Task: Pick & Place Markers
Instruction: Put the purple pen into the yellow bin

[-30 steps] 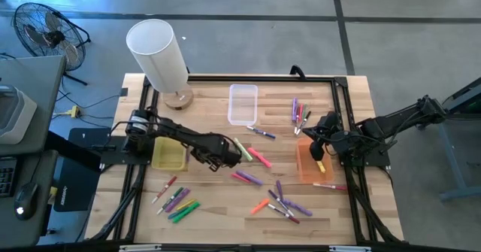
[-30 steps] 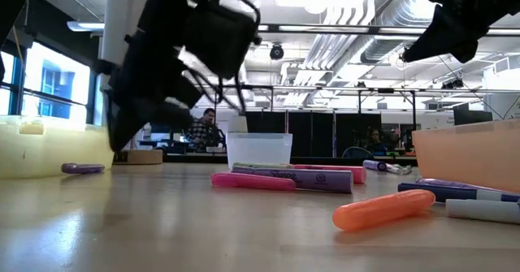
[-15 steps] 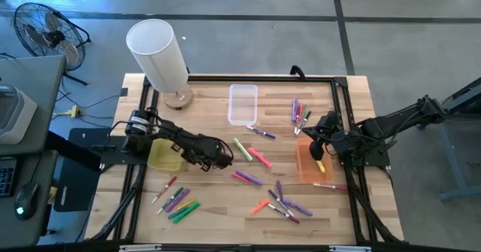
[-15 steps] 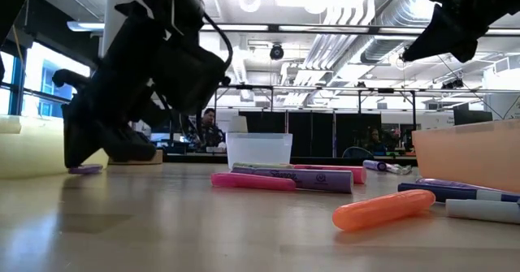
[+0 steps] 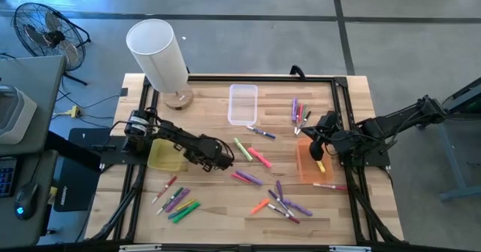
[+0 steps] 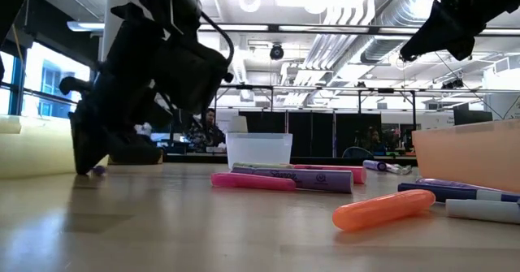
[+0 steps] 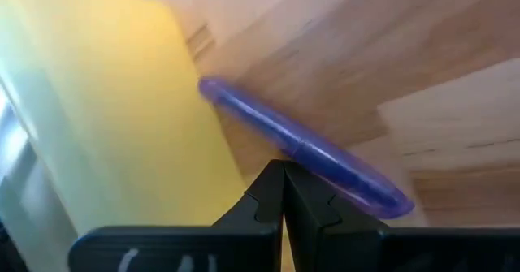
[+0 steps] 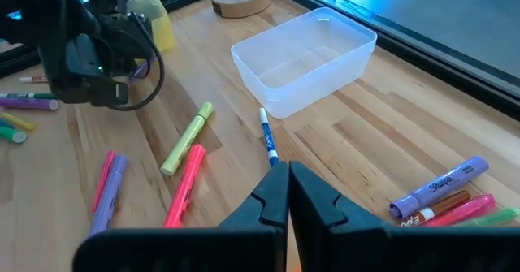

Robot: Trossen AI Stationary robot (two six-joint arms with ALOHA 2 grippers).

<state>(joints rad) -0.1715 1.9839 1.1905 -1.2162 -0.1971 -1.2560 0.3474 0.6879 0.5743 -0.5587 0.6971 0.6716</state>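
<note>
Your left gripper (image 7: 283, 192) is pinched empty above the purple marker (image 7: 305, 148) beside the yellow bin (image 5: 167, 156) — spread it, straddle the barrel squarely; right gripper (image 8: 288, 192) waits closed.

A purple marker (image 8: 439, 184) reads "Sharpie" along its barrel.

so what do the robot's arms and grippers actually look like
Both arms are dark, nearly black, built of jointed links with black cables looped along them. The left gripper and right gripper each end in two flat black fingers with angular, notched tips. The left arm's base end carries a black round joint; the right arm is about as thick and stretches in from the table's edge.
</note>
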